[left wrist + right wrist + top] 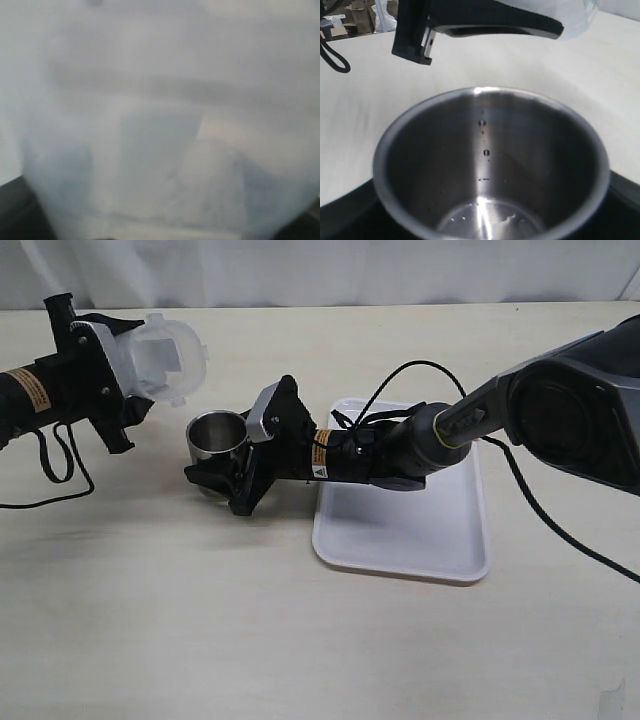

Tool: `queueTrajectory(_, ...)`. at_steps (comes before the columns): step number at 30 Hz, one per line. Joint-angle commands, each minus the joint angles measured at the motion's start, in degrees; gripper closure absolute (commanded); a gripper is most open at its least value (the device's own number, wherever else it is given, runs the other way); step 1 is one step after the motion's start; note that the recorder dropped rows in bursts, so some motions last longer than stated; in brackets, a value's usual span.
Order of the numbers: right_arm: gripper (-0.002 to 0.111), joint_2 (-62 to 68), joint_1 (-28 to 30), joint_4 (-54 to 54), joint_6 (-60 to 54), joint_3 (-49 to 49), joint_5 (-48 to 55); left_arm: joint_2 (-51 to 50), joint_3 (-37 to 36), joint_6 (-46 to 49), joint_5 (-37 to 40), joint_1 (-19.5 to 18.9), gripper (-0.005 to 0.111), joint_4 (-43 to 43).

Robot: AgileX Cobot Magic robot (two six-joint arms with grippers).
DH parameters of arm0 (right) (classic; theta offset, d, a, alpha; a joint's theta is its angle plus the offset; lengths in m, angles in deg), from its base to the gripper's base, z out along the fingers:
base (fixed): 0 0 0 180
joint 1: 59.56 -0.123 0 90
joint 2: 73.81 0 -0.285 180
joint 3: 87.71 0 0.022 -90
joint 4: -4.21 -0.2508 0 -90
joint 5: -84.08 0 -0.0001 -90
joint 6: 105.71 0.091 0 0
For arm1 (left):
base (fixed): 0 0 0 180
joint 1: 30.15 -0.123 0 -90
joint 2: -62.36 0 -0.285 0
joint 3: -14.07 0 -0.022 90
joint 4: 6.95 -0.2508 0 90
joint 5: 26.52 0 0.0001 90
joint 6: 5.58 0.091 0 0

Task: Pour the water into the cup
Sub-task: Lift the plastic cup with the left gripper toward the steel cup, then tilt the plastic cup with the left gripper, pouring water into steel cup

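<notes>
Both wide; L gripper [133,375] clamps tumbler [168,358], R gripper [230,447] cup [212,438].

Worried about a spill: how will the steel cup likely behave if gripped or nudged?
The steel cup looks rigid, so it should not give under a squeeze. Its smooth shiny wall may slip in a light grip. With only a little water at its bottom, it is probably light; short and wide, it would likely slide rather than tip.

Pale wood-grain table [300,640] under even light, white backdrop [300,270] behind (cloth or wall unclear)
</notes>
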Motion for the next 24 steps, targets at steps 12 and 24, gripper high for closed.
queueTrajectory(12,0.104,0.1,0.2,4.3,0.7,0.1,-1.6,0.2,0.5,12.4,-2.7,0.3,0.107,1.0)
queueTrajectory(24,0.104,0.1,0.2,8.3,2.8,0.1,-1.6,0.2,0.5,15.7,-4.2,0.3,0.107,1.0)
